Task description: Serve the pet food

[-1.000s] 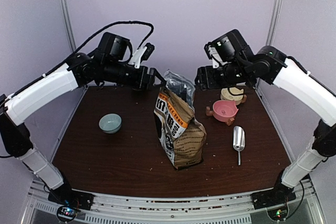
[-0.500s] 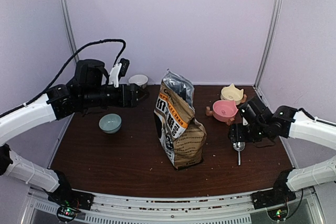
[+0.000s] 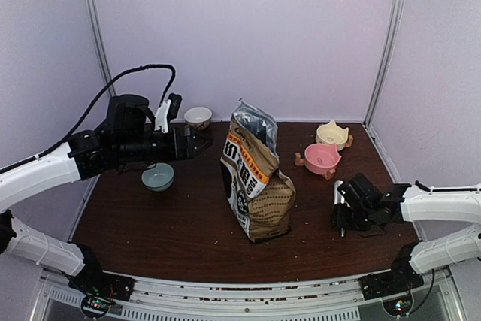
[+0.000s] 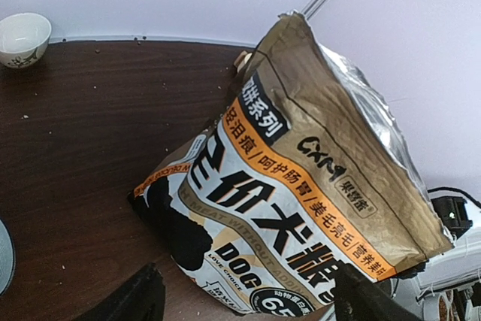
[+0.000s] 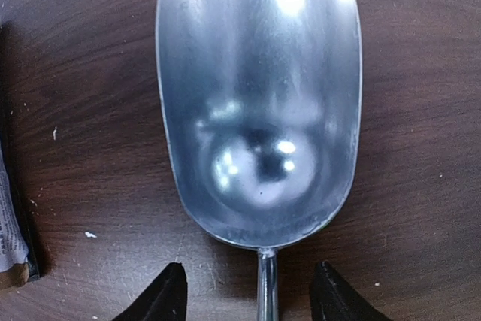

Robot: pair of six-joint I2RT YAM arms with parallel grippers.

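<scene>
Left gripper (image 4: pixel 252 295): fingers wide apart, empty, bag (image 4: pixel 301 186) just ahead.
Right gripper (image 5: pixel 249 285): fingers apart, flanking the scoop (image 5: pixel 259 103) handle, not clamped.
Pet food: none visible, presumably in the bag.
Done: nothing served; pink bowl (image 3: pixel 322 157) looks empty.
To do: grip scoop, dig, fill bowl.

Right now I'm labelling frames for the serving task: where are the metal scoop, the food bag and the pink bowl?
metal scoop (image 5: pixel 259 103): right wrist view, middle of its shiny bowl.
food bag (image 3: pixel 254 186): top external view, printed front panel.
pink bowl (image 3: pixel 322 157): top external view, inside of the bowl.
</scene>
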